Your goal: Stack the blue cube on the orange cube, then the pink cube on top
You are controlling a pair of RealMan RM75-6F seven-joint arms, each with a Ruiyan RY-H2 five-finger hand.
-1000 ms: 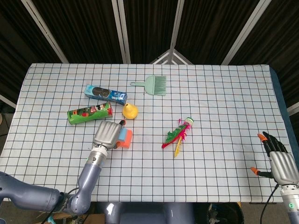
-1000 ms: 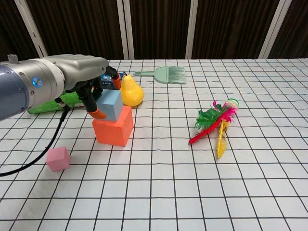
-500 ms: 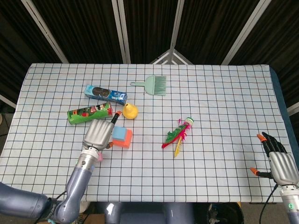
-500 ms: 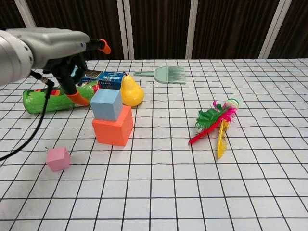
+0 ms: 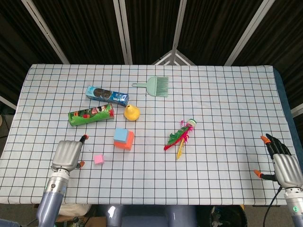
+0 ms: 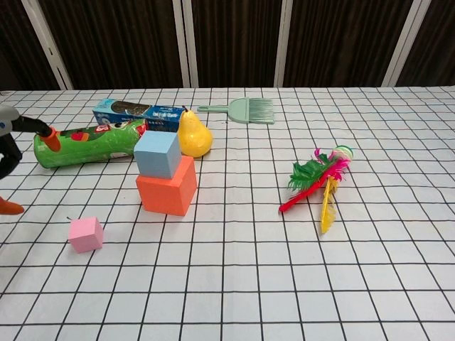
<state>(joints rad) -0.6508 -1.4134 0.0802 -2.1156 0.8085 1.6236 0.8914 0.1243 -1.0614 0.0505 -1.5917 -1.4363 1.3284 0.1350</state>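
The blue cube [image 5: 121, 135] [image 6: 158, 153] sits on top of the orange cube [image 5: 126, 143] [image 6: 167, 190], left of the table's middle. Down and to the left lies the small pink cube [image 5: 98, 159] [image 6: 86, 234], alone on the cloth. My left hand [image 5: 67, 154] [image 6: 8, 160] hovers just left of the pink cube, fingers apart, holding nothing. At the near right corner my right hand [image 5: 282, 162] hovers over the table, fingers spread and empty; only the head view shows it.
Behind the stack lie a green chip can [image 5: 91, 114], a blue cookie pack [image 5: 107, 95] and a yellow pear [image 5: 132, 112]. A green brush [image 5: 157, 86] sits further back. A feathered shuttlecock [image 5: 180, 136] lies right of the stack on the checked cloth.
My left hand let go of the blue cube, left it on the orange cube, and drew back down and left to beside the pink cube. The right hand stayed put.
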